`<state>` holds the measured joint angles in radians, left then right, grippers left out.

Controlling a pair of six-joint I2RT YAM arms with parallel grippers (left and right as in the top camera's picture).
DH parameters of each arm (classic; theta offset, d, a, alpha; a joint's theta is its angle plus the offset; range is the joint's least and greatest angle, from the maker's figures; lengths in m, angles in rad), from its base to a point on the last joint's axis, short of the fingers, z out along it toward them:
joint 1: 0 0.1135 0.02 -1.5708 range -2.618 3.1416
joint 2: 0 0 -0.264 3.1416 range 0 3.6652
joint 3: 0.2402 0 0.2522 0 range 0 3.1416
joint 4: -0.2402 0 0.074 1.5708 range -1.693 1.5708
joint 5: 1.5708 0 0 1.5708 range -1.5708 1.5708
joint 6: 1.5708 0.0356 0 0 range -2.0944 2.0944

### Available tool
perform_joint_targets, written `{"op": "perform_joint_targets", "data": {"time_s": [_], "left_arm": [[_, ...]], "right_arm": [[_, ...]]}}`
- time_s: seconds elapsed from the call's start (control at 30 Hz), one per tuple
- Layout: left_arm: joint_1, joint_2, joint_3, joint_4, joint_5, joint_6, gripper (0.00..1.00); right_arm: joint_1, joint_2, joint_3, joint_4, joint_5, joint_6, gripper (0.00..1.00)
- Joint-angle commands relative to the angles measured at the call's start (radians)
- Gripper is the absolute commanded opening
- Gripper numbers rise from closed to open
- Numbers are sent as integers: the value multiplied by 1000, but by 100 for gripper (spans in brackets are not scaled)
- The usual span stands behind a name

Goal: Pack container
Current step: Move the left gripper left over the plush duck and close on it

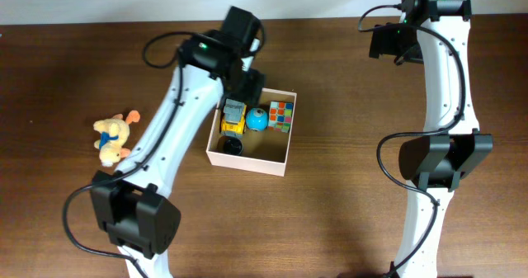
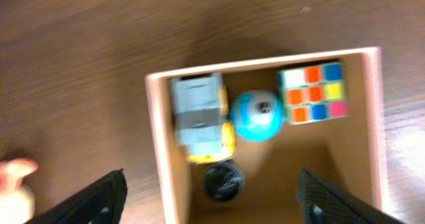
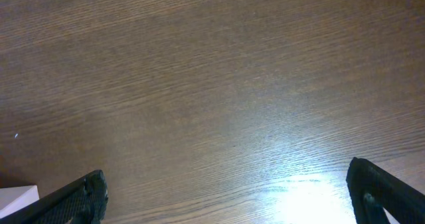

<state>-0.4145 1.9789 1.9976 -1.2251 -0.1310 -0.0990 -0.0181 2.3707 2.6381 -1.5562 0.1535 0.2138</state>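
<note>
The container [image 1: 247, 161] is a square shallow box, white outside and tan inside, at the table's middle. In it lie a grey and yellow toy truck [image 1: 233, 117], a blue ball [image 1: 256, 120], a colour cube [image 1: 281, 115] and a small black round piece [image 1: 231, 145]. My left gripper [image 1: 249, 88] hovers over the box's far edge. In the left wrist view the left gripper [image 2: 211, 179] is open, one finger outside the box's left wall [image 2: 159, 151] and one over its floor, with the black piece [image 2: 222, 181] lying below. My right gripper [image 3: 226, 181] is open over bare table at the far right.
A yellow plush toy [image 1: 113, 138] lies on the table left of the box, beside my left arm; its edge [image 2: 16, 184] shows in the left wrist view. A white corner [image 3: 16, 197] shows at the lower left of the right wrist view.
</note>
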Motion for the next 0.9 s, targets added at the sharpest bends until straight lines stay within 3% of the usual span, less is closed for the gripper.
{"op": "perform_joint_targets", "data": {"time_s": [0.0,0.17,0.5,0.87], "left_arm": [[95,5,24,-56,-87,-29,87],[249,5,8,-106,-87,-28,98],[503,5,-189,-24,-87,-27,98],[583,7,-362,95,-151,-21,94]], "right_arm": [[-3,-8,-3,0,13,12,99],[-3,-8,-3,0,13,12,99],[-3,-8,-3,0,13,12,99],[-3,-8,-3,0,13,12,99]]}}
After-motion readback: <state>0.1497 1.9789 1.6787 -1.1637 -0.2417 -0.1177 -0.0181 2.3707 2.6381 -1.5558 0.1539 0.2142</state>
